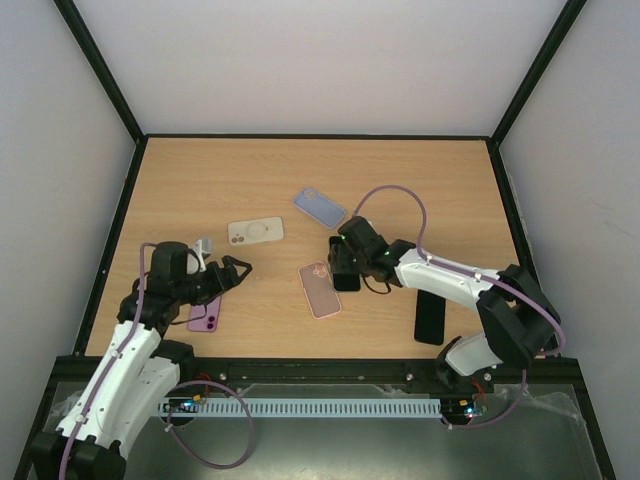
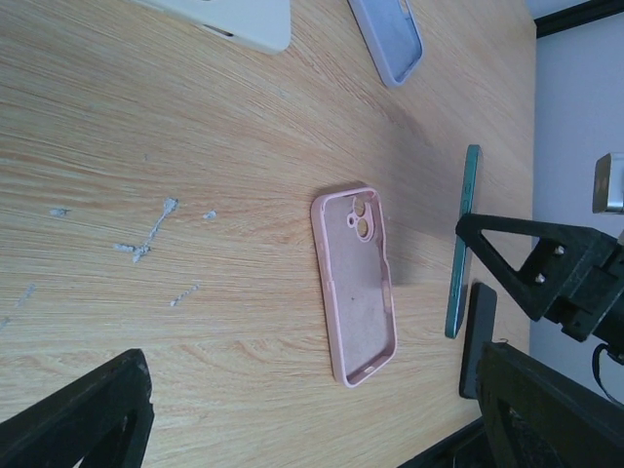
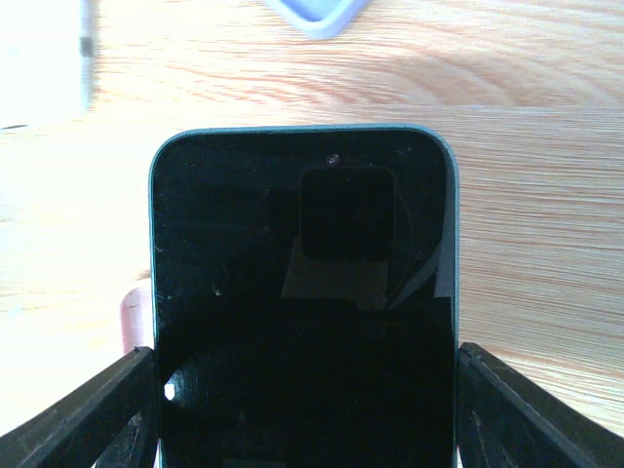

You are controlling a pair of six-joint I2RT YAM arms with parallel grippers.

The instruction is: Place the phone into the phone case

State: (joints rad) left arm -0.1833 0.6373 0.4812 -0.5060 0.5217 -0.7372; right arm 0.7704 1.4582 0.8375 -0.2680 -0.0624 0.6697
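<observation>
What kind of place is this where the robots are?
Probably a robot test booth: a left arm and right arm bolted by a wooden table, plain white walls around it, and a pink case and blue case laid out.

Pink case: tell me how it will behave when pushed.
The pink case looks thin-walled, so it is probably light and bendy. Lying flat, open side up, on the smooth table, it may slide; tipping seems unlikely.

I note soft, even overhead light, faint shadows; my right wrist view blows out the table (image 3: 68,214) toward 9 o'clock, phone (image 3: 302,322) glass mirroring a dark square.
</observation>
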